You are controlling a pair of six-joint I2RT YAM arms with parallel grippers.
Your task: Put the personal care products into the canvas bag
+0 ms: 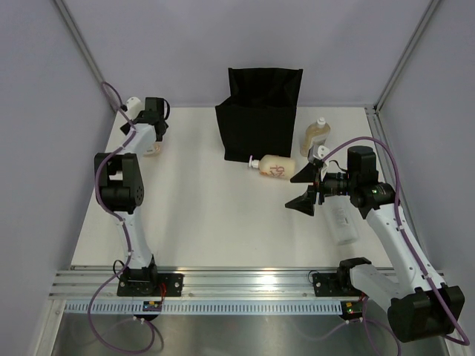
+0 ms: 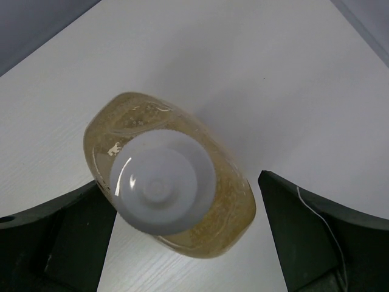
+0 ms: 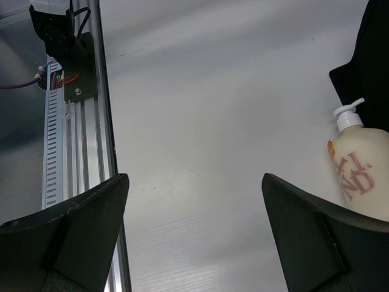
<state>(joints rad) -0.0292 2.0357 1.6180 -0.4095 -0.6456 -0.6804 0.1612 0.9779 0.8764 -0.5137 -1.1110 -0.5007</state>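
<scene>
The black canvas bag (image 1: 260, 111) stands upright at the back centre. A squat amber bottle (image 2: 176, 194) with a white cap stands at the far left (image 1: 153, 150). My left gripper (image 1: 152, 139) is open and straddles it from above (image 2: 188, 243), with a clear gap on the right side. A cream pump bottle (image 1: 273, 166) lies in front of the bag and also shows in the right wrist view (image 3: 361, 176). A second amber bottle (image 1: 318, 135) stands right of the bag. A flat white bottle (image 1: 343, 222) lies under my right arm. My right gripper (image 1: 304, 190) is open and empty (image 3: 194, 243) above bare table.
The aluminium rail (image 3: 79, 152) with the arm bases runs along the near table edge. Grey walls and frame posts (image 1: 82, 44) close in the back and sides. A corner of the bag (image 3: 371, 73) shows in the right wrist view.
</scene>
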